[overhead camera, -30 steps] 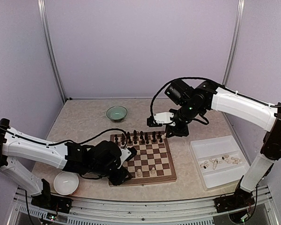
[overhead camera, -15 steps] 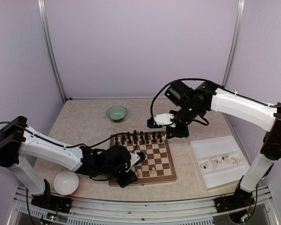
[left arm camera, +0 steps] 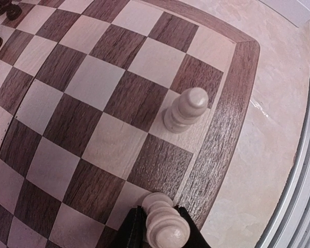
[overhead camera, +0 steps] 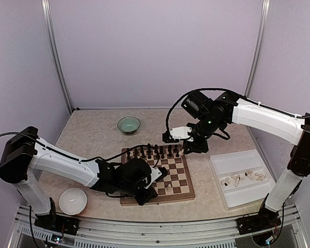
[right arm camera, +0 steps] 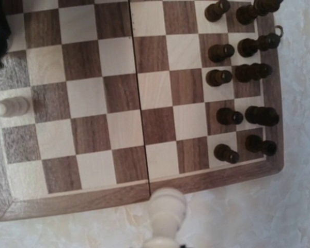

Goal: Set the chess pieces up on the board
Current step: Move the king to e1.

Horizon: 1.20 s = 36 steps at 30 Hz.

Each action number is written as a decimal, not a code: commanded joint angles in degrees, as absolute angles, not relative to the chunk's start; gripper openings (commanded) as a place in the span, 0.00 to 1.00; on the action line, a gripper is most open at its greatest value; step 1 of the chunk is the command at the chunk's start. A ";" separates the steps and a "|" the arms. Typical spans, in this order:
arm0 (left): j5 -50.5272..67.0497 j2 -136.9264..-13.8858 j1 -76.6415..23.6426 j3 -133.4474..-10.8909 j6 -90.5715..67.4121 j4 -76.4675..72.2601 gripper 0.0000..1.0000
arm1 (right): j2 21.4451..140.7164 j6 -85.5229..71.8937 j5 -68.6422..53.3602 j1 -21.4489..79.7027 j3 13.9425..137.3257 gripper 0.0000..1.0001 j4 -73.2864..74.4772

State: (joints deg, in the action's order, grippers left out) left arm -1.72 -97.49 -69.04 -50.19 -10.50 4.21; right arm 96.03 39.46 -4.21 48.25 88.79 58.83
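The board (overhead camera: 179, 173) lies between the arms, with dark chessmen (overhead camera: 152, 151) along its far rows. My left gripper (overhead camera: 151, 192) is at the board's near edge. In the left wrist view its fingers (left arm camera: 135, 228) are closing around a cream chess piece (left arm camera: 163, 227) standing on a pale edge square. A second cream piece (left arm camera: 186, 109) stands one pale square further along the edge. My right gripper (overhead camera: 189, 146) hovers off the board's far right corner, shut on another cream piece (right arm camera: 166, 209).
A white tray (overhead camera: 219, 164) with several cream pieces (overhead camera: 240, 179) sits right of the board. A green bowl (overhead camera: 128, 124) stands behind the board and a white bowl (overhead camera: 72, 201) at the near left. The cage rail runs along the front.
My left arm has reached right along the board's near edge to a cream piece and its jaws are closing around it. The right arm has barely moved.
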 commanded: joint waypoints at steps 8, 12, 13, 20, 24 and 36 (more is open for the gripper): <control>1.09 -101.21 -69.17 -54.35 -8.05 2.60 0.21 | 95.82 39.23 -4.16 48.18 88.15 0.00 58.23; 1.32 -102.60 -69.19 -55.55 -7.84 2.79 0.21 | 95.81 39.25 -4.12 48.17 88.00 0.00 58.24; 1.07 -102.80 -69.20 -55.77 -7.89 2.93 0.21 | 95.81 39.25 -4.13 48.16 87.95 0.00 58.22; 0.18 -102.60 -68.76 -55.58 -8.68 3.97 0.20 | 95.67 39.24 -4.56 48.17 87.63 0.00 58.15; 0.18 -101.33 -68.48 -54.79 -8.79 4.22 0.20 | 95.70 39.20 -4.72 48.16 87.56 0.00 58.08; -1.66 -100.56 -68.56 -54.32 -9.44 4.86 0.22 | 96.15 39.20 -5.63 48.18 87.81 0.00 58.18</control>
